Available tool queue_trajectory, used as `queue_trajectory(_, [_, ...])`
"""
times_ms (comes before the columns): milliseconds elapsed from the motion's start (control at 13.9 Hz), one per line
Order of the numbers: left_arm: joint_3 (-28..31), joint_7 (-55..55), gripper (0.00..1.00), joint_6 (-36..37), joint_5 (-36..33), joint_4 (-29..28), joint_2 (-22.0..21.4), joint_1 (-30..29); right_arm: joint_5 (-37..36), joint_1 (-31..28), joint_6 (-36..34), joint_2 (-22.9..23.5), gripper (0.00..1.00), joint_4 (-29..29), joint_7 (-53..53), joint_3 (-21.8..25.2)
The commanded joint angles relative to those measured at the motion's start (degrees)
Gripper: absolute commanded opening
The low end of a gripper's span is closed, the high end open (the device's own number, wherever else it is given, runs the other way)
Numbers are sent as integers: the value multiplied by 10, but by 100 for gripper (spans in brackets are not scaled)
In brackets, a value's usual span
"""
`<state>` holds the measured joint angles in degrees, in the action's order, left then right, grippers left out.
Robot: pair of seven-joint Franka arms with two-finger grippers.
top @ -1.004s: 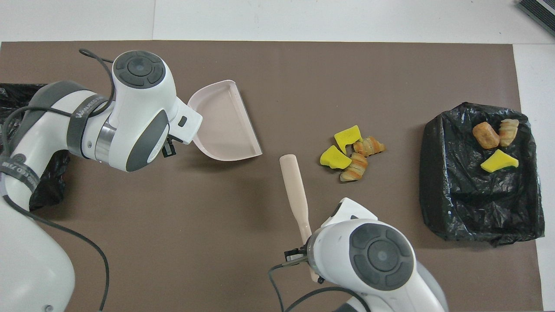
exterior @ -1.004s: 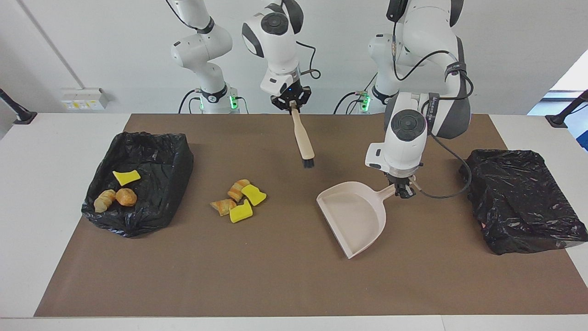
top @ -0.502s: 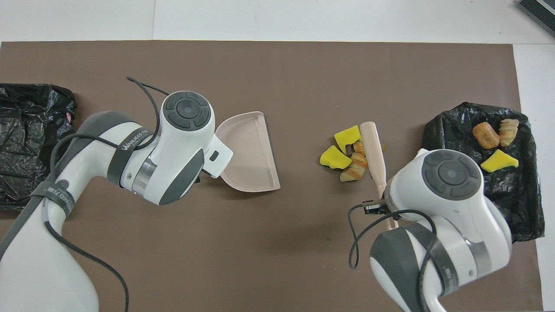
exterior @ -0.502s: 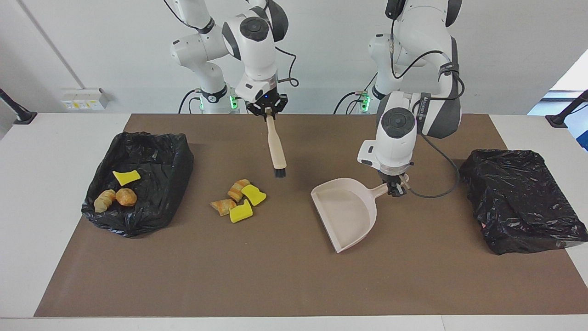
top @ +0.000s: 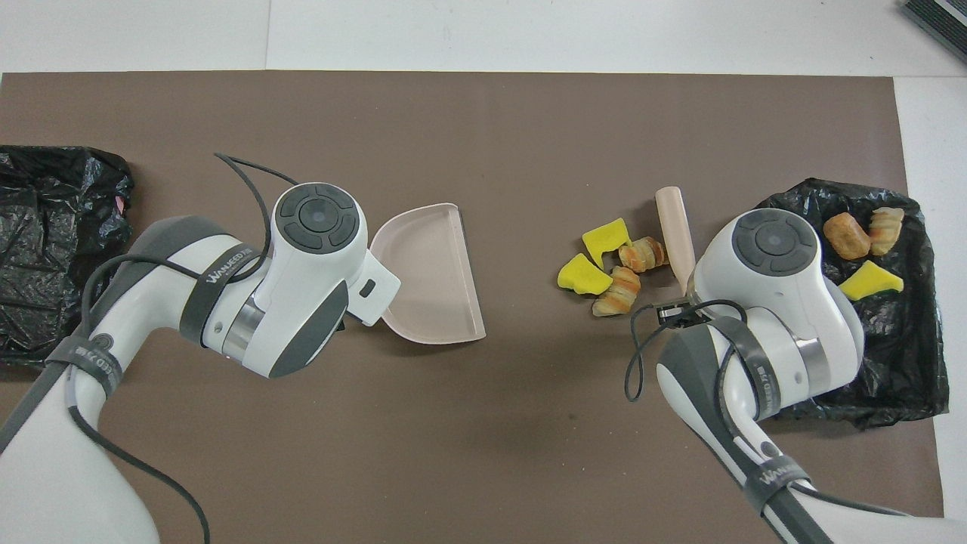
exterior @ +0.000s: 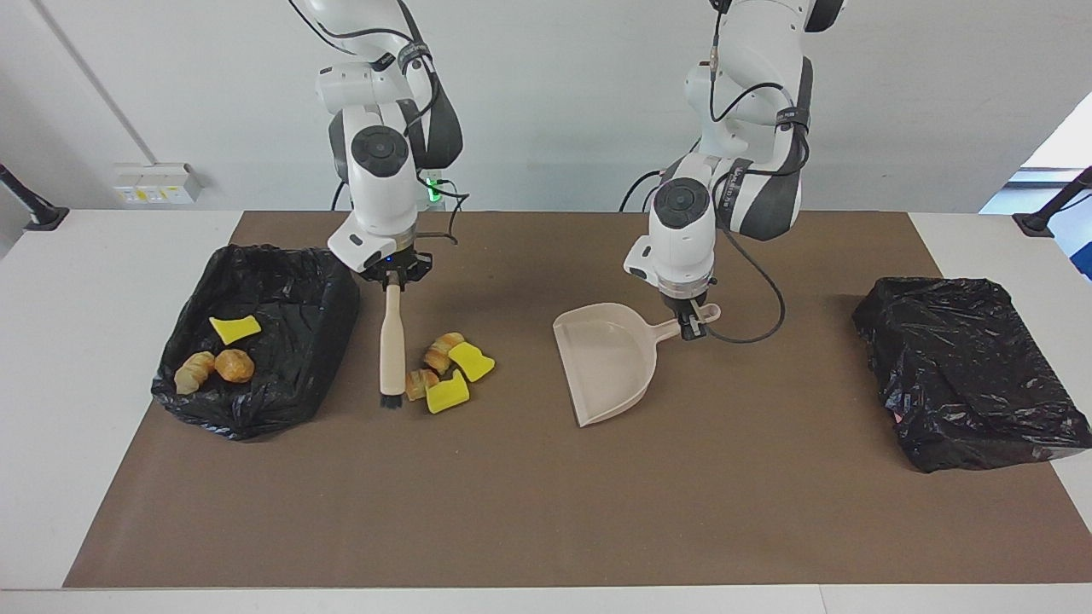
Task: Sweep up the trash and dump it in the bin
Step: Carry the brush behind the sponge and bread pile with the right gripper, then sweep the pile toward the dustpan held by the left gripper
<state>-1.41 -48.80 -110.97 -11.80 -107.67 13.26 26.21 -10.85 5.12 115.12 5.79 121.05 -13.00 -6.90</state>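
Several trash chunks (exterior: 445, 370), yellow and tan-orange, lie in a small pile (top: 612, 266) on the brown mat. My right gripper (exterior: 393, 279) is shut on the top of a beige brush (exterior: 392, 341). The brush hangs between the pile and the bin (exterior: 256, 341), and its black bristles (exterior: 392, 399) are down at the mat beside the pile. My left gripper (exterior: 689, 327) is shut on the handle of the pink dustpan (exterior: 606, 362). The dustpan (top: 427, 276) sits toward the left arm's end, apart from the pile, with its open edge facing it. In the overhead view the wrists hide both grippers.
The bin (top: 854, 325), lined with a black bag, stands at the right arm's end and holds three chunks (exterior: 217, 354). A second black-bagged bin (exterior: 972, 371) stands at the left arm's end. The brown mat (exterior: 546, 512) covers the table.
The right arm carried the brush over the pile and lowered it beside the bin. The left arm moved the dustpan toward the pile and nearer to the robots.
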Motion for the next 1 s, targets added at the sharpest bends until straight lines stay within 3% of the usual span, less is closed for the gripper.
queue_trajectory(0, [2, 27, 0, -11, -6, -38, -32, 5, -7, -5, -5, 1, 0, -2, 5, -11])
queue_trajectory(215, [1, 71, 0, -7, -6, -42, -36, 16, 29, 6, -11, 0, 0, 5, 13, -13])
queue_trajectory(932, [-1, 68, 0, -11, -1, -76, -51, 36, 185, 136, -5, 1, 0, 16, -46, -13])
